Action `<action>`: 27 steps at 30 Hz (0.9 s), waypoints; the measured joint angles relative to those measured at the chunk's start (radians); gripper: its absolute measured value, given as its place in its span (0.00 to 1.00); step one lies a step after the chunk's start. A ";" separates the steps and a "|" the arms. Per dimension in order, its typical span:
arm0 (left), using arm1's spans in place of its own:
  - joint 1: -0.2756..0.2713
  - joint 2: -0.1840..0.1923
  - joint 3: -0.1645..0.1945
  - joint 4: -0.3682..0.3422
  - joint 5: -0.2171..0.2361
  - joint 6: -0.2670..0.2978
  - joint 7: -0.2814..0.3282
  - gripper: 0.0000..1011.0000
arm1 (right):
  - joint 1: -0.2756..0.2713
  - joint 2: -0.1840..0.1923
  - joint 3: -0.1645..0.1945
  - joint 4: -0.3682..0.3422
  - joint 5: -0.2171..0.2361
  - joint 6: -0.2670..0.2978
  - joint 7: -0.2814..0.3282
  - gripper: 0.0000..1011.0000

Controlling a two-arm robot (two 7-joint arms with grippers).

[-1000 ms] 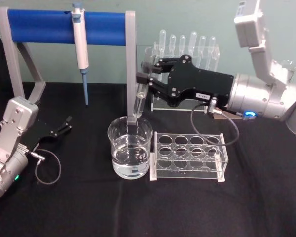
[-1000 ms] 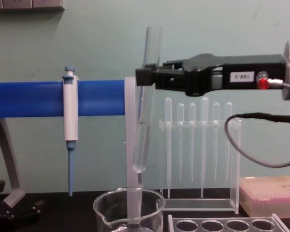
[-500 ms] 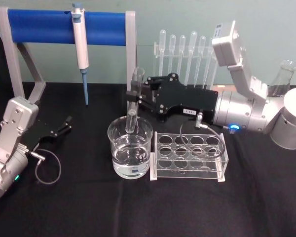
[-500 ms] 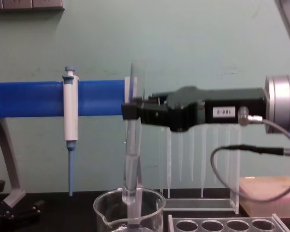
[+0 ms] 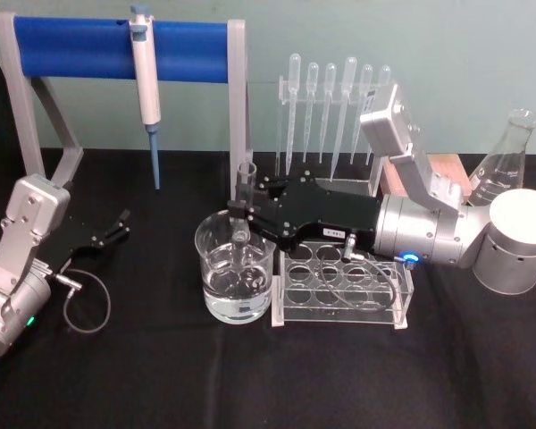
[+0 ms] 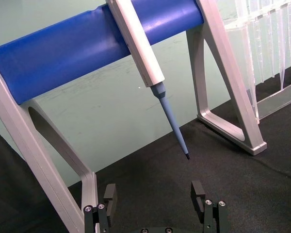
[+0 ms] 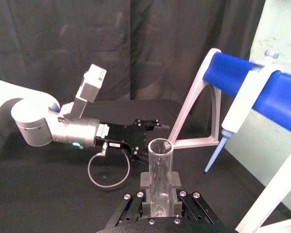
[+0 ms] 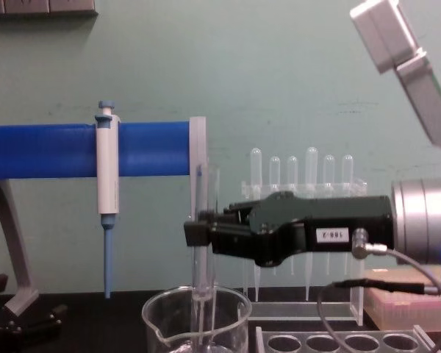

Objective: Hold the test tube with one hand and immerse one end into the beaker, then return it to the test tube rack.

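Black right hand (image 5: 243,214) descending, clear glass test tube (image 5: 246,179) lowering, its rounded end dipping into the wide glass beaker (image 5: 216,297).

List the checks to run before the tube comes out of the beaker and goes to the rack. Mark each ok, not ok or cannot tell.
1. Grip: the right claw is shut on the test tube below its mouth: ok.
2. Tilt: the test tube stands upright in the chest view: ok.
3. Immersion: its lower end is inside the beaker, below the rim: ok. Whether it reaches the water: cannot tell.
4. Destination: the test tube rack sits beside the beaker, on its right, and the holes that show are empty: ok.
5. Other arm: the left claw is open, low at the table's left, apart from the beaker: ok.
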 joint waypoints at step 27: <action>0.000 0.000 0.000 0.000 0.000 0.000 0.000 0.99 | -0.019 -0.041 -0.001 0.088 -0.031 -0.011 0.006 0.23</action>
